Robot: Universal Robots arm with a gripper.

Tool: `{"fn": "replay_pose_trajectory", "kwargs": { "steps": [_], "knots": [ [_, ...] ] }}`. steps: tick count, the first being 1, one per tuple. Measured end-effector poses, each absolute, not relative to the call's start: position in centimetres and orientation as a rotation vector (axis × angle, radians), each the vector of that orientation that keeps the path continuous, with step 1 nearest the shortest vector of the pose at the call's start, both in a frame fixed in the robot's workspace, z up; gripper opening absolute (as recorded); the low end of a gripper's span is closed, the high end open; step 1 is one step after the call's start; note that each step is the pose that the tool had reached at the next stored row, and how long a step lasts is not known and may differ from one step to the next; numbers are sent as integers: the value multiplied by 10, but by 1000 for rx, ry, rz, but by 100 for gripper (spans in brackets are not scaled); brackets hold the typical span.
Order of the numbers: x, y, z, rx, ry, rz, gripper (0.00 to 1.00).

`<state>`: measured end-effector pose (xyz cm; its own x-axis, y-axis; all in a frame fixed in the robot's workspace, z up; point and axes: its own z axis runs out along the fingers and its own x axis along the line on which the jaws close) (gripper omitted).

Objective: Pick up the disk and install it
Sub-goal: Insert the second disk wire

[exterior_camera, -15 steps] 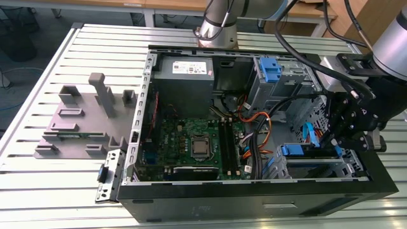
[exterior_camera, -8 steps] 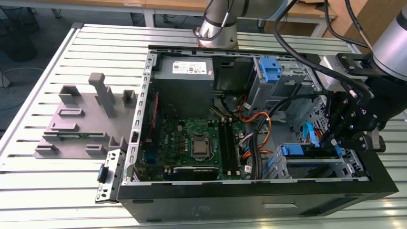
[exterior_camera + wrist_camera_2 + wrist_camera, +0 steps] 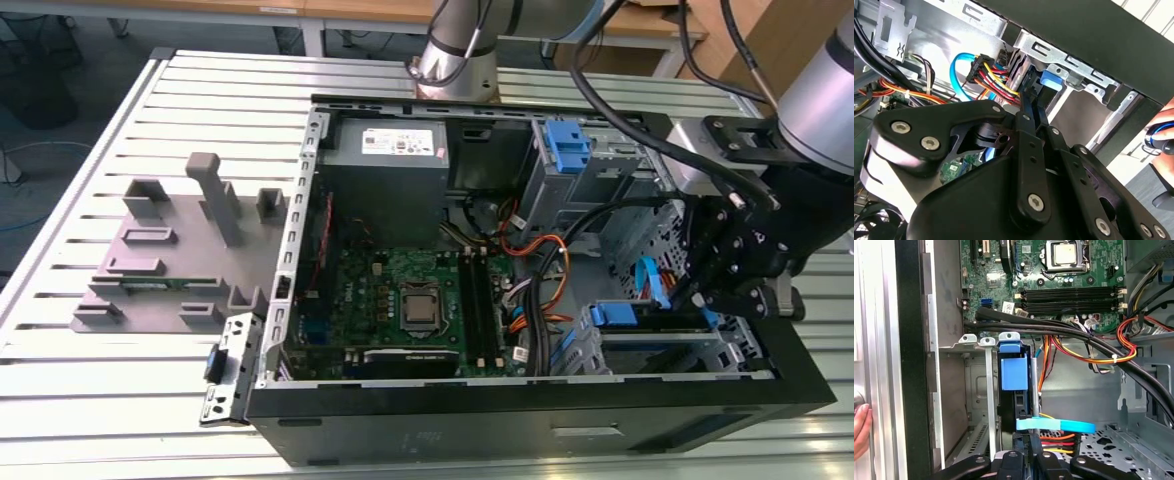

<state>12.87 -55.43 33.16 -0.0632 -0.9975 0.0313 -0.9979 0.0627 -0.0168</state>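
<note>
The disk point(image 3: 651, 322) lies in the drive bay at the front corner of the open computer case point(image 3: 534, 425), on the exterior view's right. Its blue caddy tab point(image 3: 1014, 367) faces the motherboard, and the drive's dark edge point(image 3: 1022, 402) runs back toward me. My gripper point(image 3: 714, 300) reaches down into the case at the disk's near end. In the second wrist view its black fingers point(image 3: 1026, 107) stand close together, pointing at the blue tab point(image 3: 1051, 80). The gripper point(image 3: 1029, 450) appears shut on the disk's near end.
A light blue data cable point(image 3: 1054, 425) and bundled power wires point(image 3: 1089, 357) cross beside the bay. A blue bracket point(image 3: 567, 145) sits in the upper bay by the grey power supply point(image 3: 387, 150). A grey fixture block point(image 3: 174, 250) stands outside the case. A person's hand point(image 3: 860, 430) is at the case wall.
</note>
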Motion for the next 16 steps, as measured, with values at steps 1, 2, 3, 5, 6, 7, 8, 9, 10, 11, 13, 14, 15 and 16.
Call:
{"fn": "replay_pose_trajectory", "kwargs": {
  "steps": [1,2,3,5,6,7,8,9,10,11,13,14,15,16],
  "knots": [
    [129,-554,331,2142,-2282,53,16],
    [129,-554,331,2142,-2282,53,16],
    [129,-554,330,2142,-2282,53,16],
    [129,-554,330,2142,-2282,53,16],
    [129,-554,330,2142,-2282,53,16],
    [129,-554,329,2142,-2282,53,16],
    [129,-554,328,2142,-2282,53,16],
    [129,-554,328,2142,-2282,53,16],
    [129,-554,328,2142,-2282,53,16],
    [129,-554,328,2142,-2282,53,16],
    [129,-554,328,2142,-2282,53,16],
    [129,-554,328,2142,-2282,53,16],
    [129,-554,328,2142,-2282,53,16],
    [129,-554,328,2142,-2282,53,16]
  ]
}}
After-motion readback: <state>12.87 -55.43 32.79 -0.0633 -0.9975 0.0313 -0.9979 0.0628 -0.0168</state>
